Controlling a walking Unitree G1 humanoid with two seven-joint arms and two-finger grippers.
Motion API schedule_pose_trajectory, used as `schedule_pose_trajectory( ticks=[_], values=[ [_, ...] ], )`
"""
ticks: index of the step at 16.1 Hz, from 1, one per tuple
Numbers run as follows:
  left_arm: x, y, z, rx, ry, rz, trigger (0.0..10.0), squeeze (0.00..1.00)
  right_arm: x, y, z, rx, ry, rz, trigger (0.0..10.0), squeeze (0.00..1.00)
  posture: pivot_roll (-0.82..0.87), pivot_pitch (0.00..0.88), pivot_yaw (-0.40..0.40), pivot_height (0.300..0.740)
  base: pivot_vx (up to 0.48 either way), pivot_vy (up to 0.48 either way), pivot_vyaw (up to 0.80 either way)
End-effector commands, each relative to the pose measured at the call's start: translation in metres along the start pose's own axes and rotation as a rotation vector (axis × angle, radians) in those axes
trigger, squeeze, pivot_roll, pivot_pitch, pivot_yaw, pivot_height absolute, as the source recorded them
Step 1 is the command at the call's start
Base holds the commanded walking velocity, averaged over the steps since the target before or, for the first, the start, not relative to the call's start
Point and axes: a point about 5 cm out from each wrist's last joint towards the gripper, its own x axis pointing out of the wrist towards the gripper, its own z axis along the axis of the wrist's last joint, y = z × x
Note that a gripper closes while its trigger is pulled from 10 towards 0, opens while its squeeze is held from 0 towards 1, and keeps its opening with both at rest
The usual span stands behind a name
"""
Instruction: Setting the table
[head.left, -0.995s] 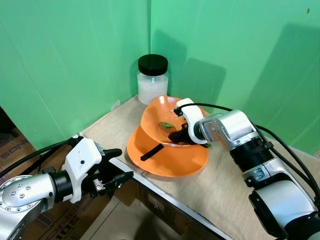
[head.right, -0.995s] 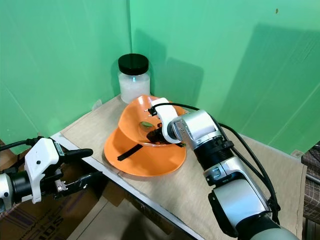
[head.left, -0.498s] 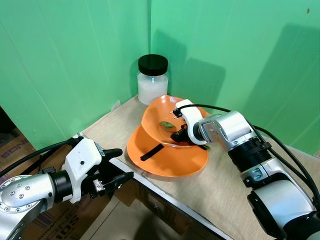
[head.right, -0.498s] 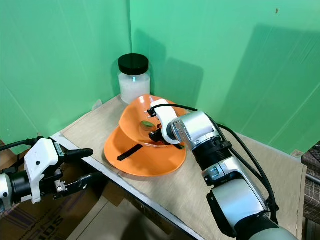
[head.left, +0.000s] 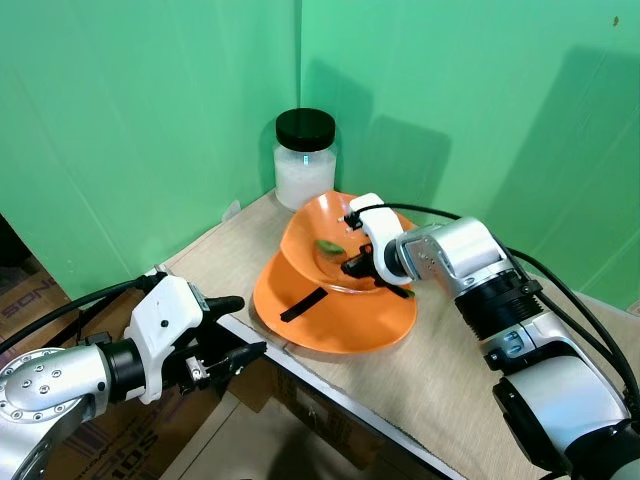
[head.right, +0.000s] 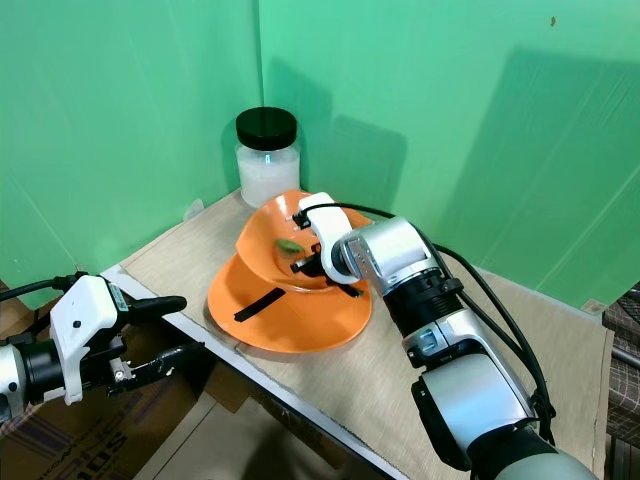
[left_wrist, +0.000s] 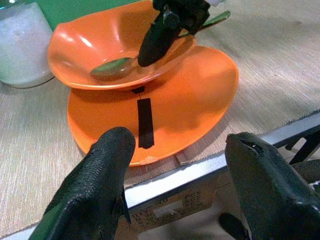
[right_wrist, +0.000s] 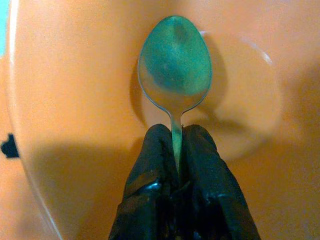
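An orange bowl (head.left: 303, 232) sits tilted on an orange plate (head.left: 345, 322) near the table's back left corner. My right gripper (head.left: 356, 266) reaches into the bowl and is shut on the handle of a metal spoon (right_wrist: 175, 62). The spoon's head (head.left: 327, 244) hovers just over the inside of the bowl. My left gripper (head.left: 236, 328) is open, low in front of the table's front edge, apart from the plate (left_wrist: 195, 100). A black strip (left_wrist: 145, 121) lies on the plate.
A white jar with a black lid (head.left: 305, 158) stands in the corner behind the bowl. Green walls close in the back and left. The beige tabletop (head.left: 450, 380) spreads out to the right, and its metal front edge (head.left: 330, 390) runs diagonally.
My right gripper has moved the spoon only slightly inside the bowl. The left arm has stayed still.
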Motion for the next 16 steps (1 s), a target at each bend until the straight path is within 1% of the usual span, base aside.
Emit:
schedule_pose_trajectory(
  ticks=[1,2,4,5,6,7,8,9,10,11,12,13,14,16],
  values=[
    [0.001,0.002,0.002,0.018,-0.006,0.005,10.0,0.00,-0.015,-0.002,0.019,-0.010,-0.079,-0.006,0.0,0.00,0.02,0.000,-0.020,0.740,0.000,0.000,0.00],
    [0.002,0.003,0.003,0.018,-0.014,0.012,10.0,0.00,-0.019,-0.002,0.022,-0.010,-0.097,-0.004,0.0,0.00,0.02,0.000,-0.017,0.740,0.000,0.000,0.00],
    [0.001,0.004,0.007,0.016,-0.038,0.018,10.0,0.00,-0.034,-0.004,0.028,0.002,-0.175,-0.001,0.0,0.00,0.01,0.000,-0.001,0.740,0.000,0.000,0.00],
    [0.002,0.004,0.009,0.010,-0.055,0.018,10.0,0.00,-0.039,-0.005,0.029,0.011,-0.191,0.001,0.0,0.00,0.00,0.000,0.001,0.740,0.000,0.000,0.00],
    [0.004,0.004,0.013,0.003,-0.083,0.027,10.0,0.00,-0.046,-0.005,0.031,0.028,-0.274,0.011,0.0,0.00,-0.01,0.000,0.010,0.740,0.000,0.000,0.00],
    [0.008,0.005,0.020,-0.013,-0.145,0.095,10.0,0.00,-0.059,-0.006,0.030,0.032,-0.420,0.016,0.9,0.00,-0.02,0.000,0.009,0.740,0.000,0.000,0.00],
    [0.009,0.006,0.021,-0.017,-0.160,0.120,10.0,0.00,-0.062,-0.007,0.030,0.034,-0.459,0.008,0.9,0.00,-0.02,0.000,0.005,0.740,0.000,0.000,0.00],
    [0.011,0.007,0.024,-0.027,-0.196,0.208,10.0,0.00,-0.070,-0.005,0.024,0.038,-0.556,0.011,10.0,0.00,-0.02,0.000,-0.004,0.740,0.000,0.000,0.00],
    [0.013,0.008,0.024,-0.048,-0.216,0.316,10.0,0.00,-0.079,0.002,0.015,0.040,-0.654,0.026,10.0,0.00,-0.02,0.000,-0.012,0.740,0.000,0.000,0.00],
    [0.013,0.008,0.023,-0.058,-0.215,0.348,10.0,0.00,-0.083,0.005,0.012,0.038,-0.681,0.029,10.0,0.00,-0.01,0.000,-0.026,0.740,0.000,0.000,0.00],
    [0.019,0.007,0.024,-0.063,-0.227,0.464,10.0,0.00,-0.097,0.014,0.000,0.074,-0.832,0.027,10.0,0.00,0.01,0.000,-0.048,0.740,0.000,0.000,0.00],
    [0.023,0.008,0.025,-0.080,-0.245,0.520,10.0,0.00,-0.101,0.018,-0.006,0.077,-0.854,0.011,10.0,0.00,0.00,0.000,-0.051,0.740,0.000,0.000,0.00],
    [0.029,0.008,0.026,-0.082,-0.243,0.557,10.0,0.00,-0.103,0.019,-0.013,0.114,-0.898,-0.033,10.0,0.00,0.00,0.000,-0.057,0.740,0.000,0.000,0.00],
    [0.035,0.009,0.027,-0.096,-0.237,0.615,10.0,0.00,-0.102,0.017,-0.024,0.133,-0.899,-0.085,10.0,0.00,0.01,0.000,-0.060,0.740,0.000,0.000,0.00]
  ],
)
